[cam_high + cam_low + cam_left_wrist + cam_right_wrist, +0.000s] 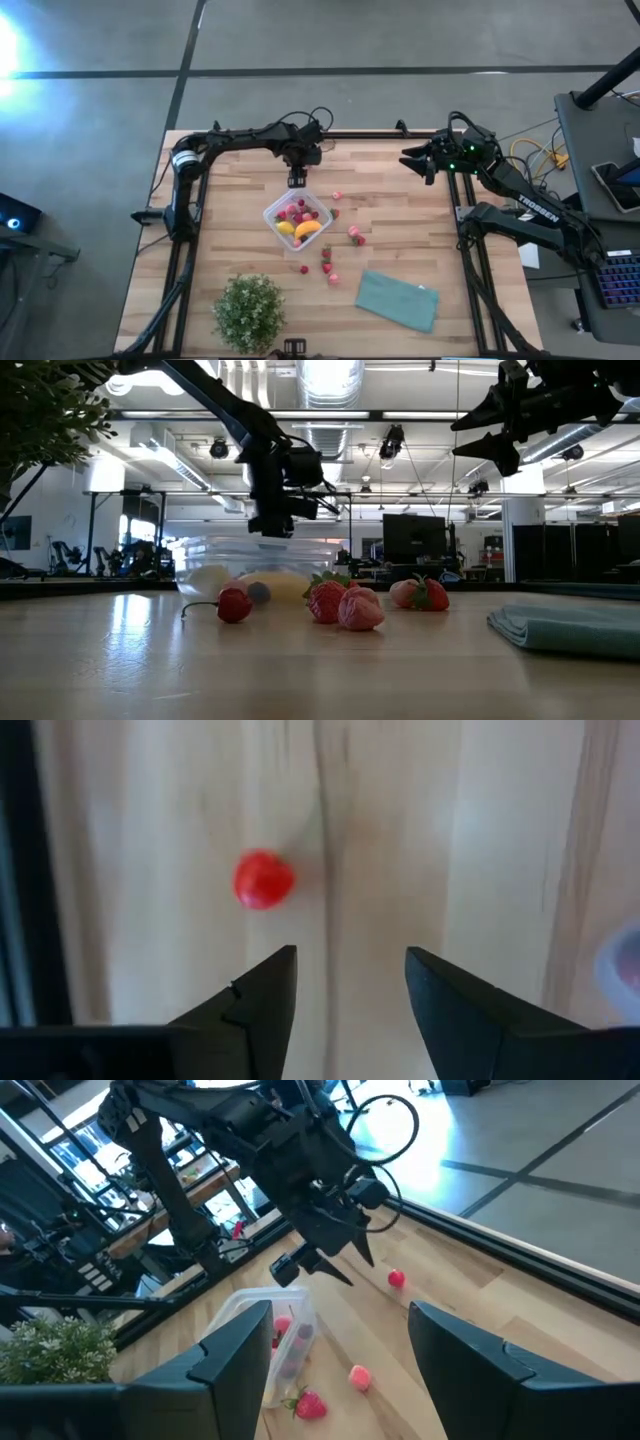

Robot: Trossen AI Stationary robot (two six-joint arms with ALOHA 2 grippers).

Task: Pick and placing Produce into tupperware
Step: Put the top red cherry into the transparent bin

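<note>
hovering: left gripper [297, 181], fingers apart and empty, just behind clear square plastic tupperware [297, 221]
inside tupperware: yellow banana [308, 228], red strawberries
loose: strawberries on wooden tabletop [400, 230]
right gripper [418, 163]: raised, fingers apart

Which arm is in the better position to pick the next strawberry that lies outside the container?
The left. Its gripper hangs open beside the tupperware, with a loose red fruit just ahead of its fingers. The right gripper is raised near the table's far edge, away from the fruit.

fruits [298, 222] in tupperware [272, 213], cloth [398, 300] right of plant [248, 312]
</note>
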